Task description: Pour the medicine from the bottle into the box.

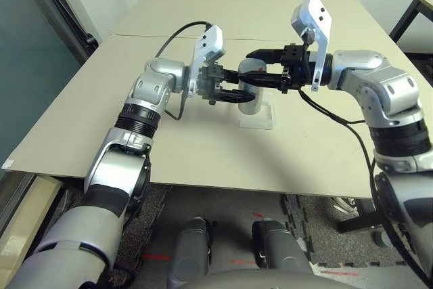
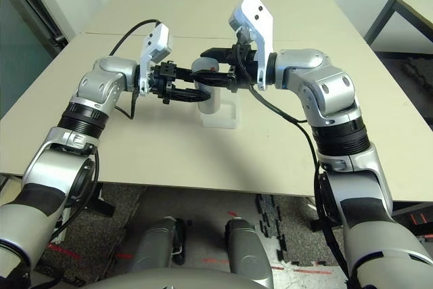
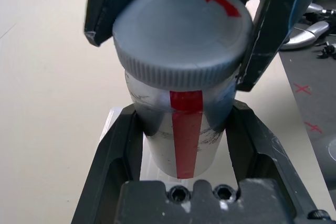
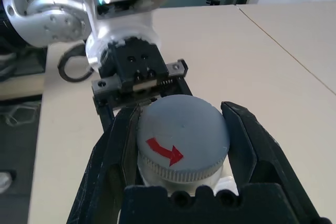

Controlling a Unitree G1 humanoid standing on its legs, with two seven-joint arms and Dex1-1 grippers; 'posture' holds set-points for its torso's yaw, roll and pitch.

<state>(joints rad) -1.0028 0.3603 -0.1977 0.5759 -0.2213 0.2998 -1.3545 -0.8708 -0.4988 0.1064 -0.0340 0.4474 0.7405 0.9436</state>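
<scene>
Broad beige table [image 1: 203, 147] with a seam across its far part. Second table [image 2: 413, 1] with dark legs at far right. Dark floor mats [image 1: 325, 235] below, marked with red [image 1: 157, 256].

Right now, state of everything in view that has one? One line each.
bottle: upright, held above the box, not tipped.
cap: on the bottle, gripped at its rim.
box: on the table, under the bottle; contents cannot be made out.
left end effector: shut on the bottle's body.
right end effector: shut on the cap.
</scene>
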